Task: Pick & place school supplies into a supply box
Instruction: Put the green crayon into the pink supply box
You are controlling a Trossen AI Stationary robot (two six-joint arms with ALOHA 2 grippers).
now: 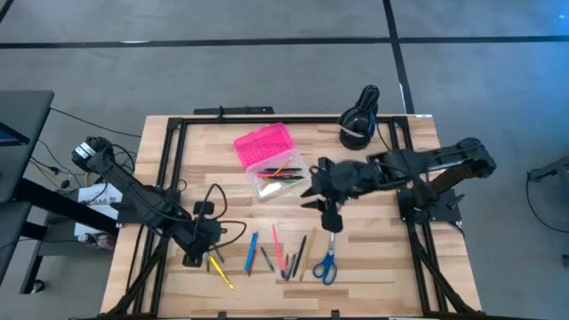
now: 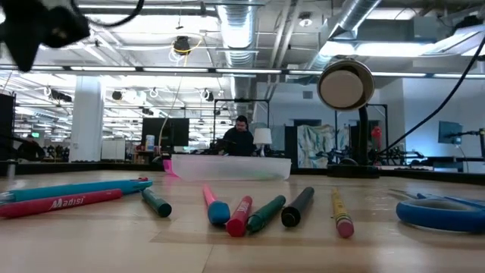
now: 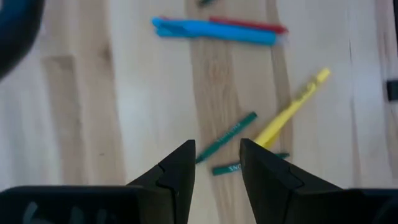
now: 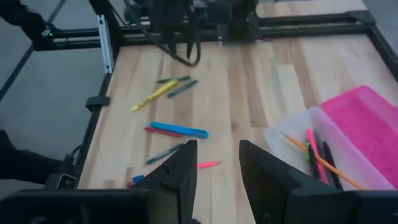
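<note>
Two green pens (image 3: pixel 227 138) just beyond left jaws

At the low view's three o'clock edge the blue-handled steel scissors (image 2: pixel 443 210) are cut off, and the distant seated person (image 2: pixel 239 138) is blurred.

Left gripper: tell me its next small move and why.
Probably lower the left gripper onto the green pencil and close. Its fingers stand part open and empty well above that pencil, beside the yellow one, while the supply box lies open with a few supplies already inside.
</note>
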